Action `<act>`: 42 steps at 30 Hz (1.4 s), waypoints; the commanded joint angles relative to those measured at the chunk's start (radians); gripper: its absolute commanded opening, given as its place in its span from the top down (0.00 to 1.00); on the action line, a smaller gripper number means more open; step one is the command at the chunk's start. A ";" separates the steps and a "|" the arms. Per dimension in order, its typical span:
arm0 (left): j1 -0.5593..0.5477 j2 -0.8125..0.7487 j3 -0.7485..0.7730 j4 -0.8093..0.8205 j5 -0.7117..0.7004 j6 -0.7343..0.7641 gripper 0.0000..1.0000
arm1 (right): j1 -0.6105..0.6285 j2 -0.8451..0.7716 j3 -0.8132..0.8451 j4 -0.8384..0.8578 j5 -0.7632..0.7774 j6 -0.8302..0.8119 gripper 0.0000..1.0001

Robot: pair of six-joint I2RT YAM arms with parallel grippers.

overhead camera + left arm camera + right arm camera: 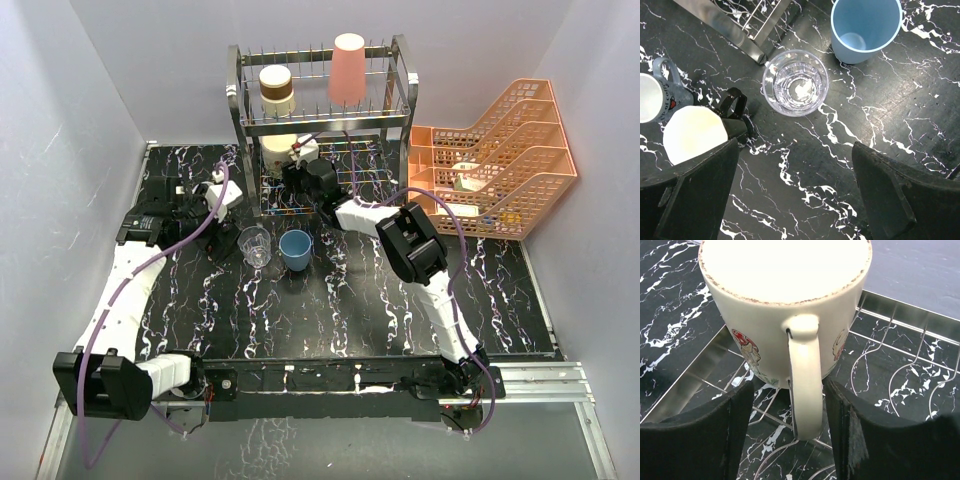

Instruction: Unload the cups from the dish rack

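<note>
Cream mug (pixel 785 315) upright on lower tier of dish rack (pixel 690 375), handle toward right gripper (pixel 790 385). Right gripper fingers spread, straddling handle, not clamped; gap visible at one side. Right arm reaches forward, bent at elbow, wrist angled left into rack. Left gripper (pixel 795 147) released, empty, pointing down over table (pixel 850 120); clear glass (pixel 795 89) just ahead, blue cup (pixel 866 30) beyond, black mug (pixel 695 132) and small white cup (pixel 652 97) alongside. Left arm extended along table's left side, wrist turned inward.
</note>
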 commanded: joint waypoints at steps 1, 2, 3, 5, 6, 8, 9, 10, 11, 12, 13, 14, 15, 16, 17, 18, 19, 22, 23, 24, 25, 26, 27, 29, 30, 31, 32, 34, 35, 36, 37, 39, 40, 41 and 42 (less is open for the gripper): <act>0.004 0.014 -0.002 0.026 0.069 0.020 0.08 | -0.011 0.013 0.067 0.084 -0.043 -0.034 0.44; 0.004 0.018 -0.002 0.032 0.068 0.023 0.08 | -0.011 0.012 0.066 0.084 -0.050 -0.037 0.48; 0.004 0.021 -0.004 0.037 0.066 0.027 0.08 | -0.011 0.012 0.063 0.083 -0.058 -0.043 0.54; 0.004 0.021 -0.012 0.046 0.063 0.036 0.09 | -0.011 -0.001 0.050 0.086 -0.064 -0.049 0.64; 0.004 0.019 -0.018 0.053 0.062 0.036 0.09 | -0.011 -0.013 0.038 0.095 -0.066 -0.048 0.68; 0.004 0.021 -0.026 0.050 0.062 0.036 0.11 | -0.011 -0.029 0.022 0.105 -0.067 -0.051 0.78; 0.004 0.024 -0.024 0.043 0.065 0.033 0.11 | -0.011 -0.038 0.015 0.108 -0.057 -0.046 0.82; 0.004 0.026 -0.020 0.037 0.068 0.033 0.12 | -0.011 -0.050 0.005 0.111 -0.044 -0.036 0.84; 0.005 0.029 -0.016 0.034 0.071 0.033 0.12 | -0.011 -0.065 -0.009 0.116 -0.035 -0.029 0.86; 0.004 0.032 -0.009 0.036 0.071 0.031 0.13 | -0.011 -0.080 -0.027 0.126 -0.026 -0.025 0.89; 0.004 0.033 -0.005 0.037 0.071 0.031 0.13 | -0.011 -0.100 -0.052 0.138 -0.016 -0.023 0.91; 0.004 0.034 0.004 0.041 0.069 0.030 0.13 | -0.011 -0.116 -0.077 0.158 -0.009 -0.015 0.92; 0.004 0.036 0.009 0.043 0.068 0.031 0.13 | -0.011 -0.136 -0.105 0.176 -0.006 -0.011 0.92; 0.004 0.037 0.013 0.045 0.065 0.033 0.13 | -0.011 -0.154 -0.126 0.190 0.003 -0.007 0.92; 0.004 0.036 0.010 0.044 0.062 0.045 0.13 | -0.012 -0.172 -0.149 0.201 0.016 0.001 0.92; 0.004 0.035 0.008 0.042 0.057 0.060 0.13 | -0.012 -0.191 -0.172 0.209 0.024 0.011 0.92; 0.004 0.034 0.004 0.040 0.050 0.074 0.13 | -0.012 -0.214 -0.198 0.222 0.031 0.025 0.92; 0.004 0.036 0.005 0.023 0.047 0.113 0.13 | -0.017 -0.285 -0.289 0.252 0.057 0.074 0.92; 0.004 0.036 0.008 0.019 0.066 0.123 0.13 | -0.018 -0.311 -0.330 0.261 0.076 0.090 0.92; 0.004 0.031 0.010 0.021 0.083 0.130 0.14 | -0.018 -0.335 -0.365 0.273 0.092 0.105 0.92; 0.004 0.025 0.011 0.027 0.105 0.131 0.15 | -0.020 -0.361 -0.399 0.291 0.110 0.117 0.92; 0.003 0.021 0.013 0.037 0.124 0.129 0.16 | -0.020 -0.393 -0.432 0.308 0.129 0.127 0.92; 0.001 0.019 0.015 0.045 0.139 0.126 0.17 | -0.020 -0.413 -0.460 0.322 0.144 0.139 0.92; -0.020 0.023 0.022 0.065 0.143 0.119 0.20 | -0.021 -0.461 -0.512 0.344 0.179 0.159 0.92; -0.039 0.025 0.024 0.077 0.130 0.114 0.21 | -0.020 -0.482 -0.530 0.345 0.192 0.164 0.92; -0.065 0.026 0.023 0.094 0.110 0.109 0.21 | -0.018 -0.503 -0.542 0.335 0.213 0.164 0.92; -0.104 0.026 0.027 0.102 0.084 0.109 0.21 | -0.015 -0.522 -0.552 0.326 0.234 0.167 0.92; -0.194 0.035 0.042 0.113 0.023 0.097 0.20 | -0.015 -0.565 -0.577 0.320 0.261 0.188 0.92; -0.228 0.036 0.047 0.131 0.002 0.074 0.20 | -0.016 -0.583 -0.589 0.314 0.272 0.203 0.92; -0.253 0.044 0.054 0.141 -0.009 0.061 0.19 | -0.015 -0.601 -0.595 0.297 0.280 0.221 0.92; -0.277 0.053 0.061 0.143 -0.020 0.061 0.18 | -0.015 -0.619 -0.599 0.279 0.284 0.245 0.92; -0.314 0.063 0.063 0.168 -0.062 0.075 0.16 | -0.016 -0.662 -0.615 0.244 0.292 0.297 0.92; -0.324 0.063 0.056 0.188 -0.081 0.089 0.16 | -0.016 -0.677 -0.622 0.230 0.295 0.330 0.92; -0.329 0.059 0.043 0.219 -0.092 0.101 0.16 | -0.014 -0.691 -0.625 0.205 0.306 0.365 0.92; -0.336 0.053 0.026 0.260 -0.105 0.109 0.16 | -0.015 -0.699 -0.626 0.177 0.316 0.413 0.92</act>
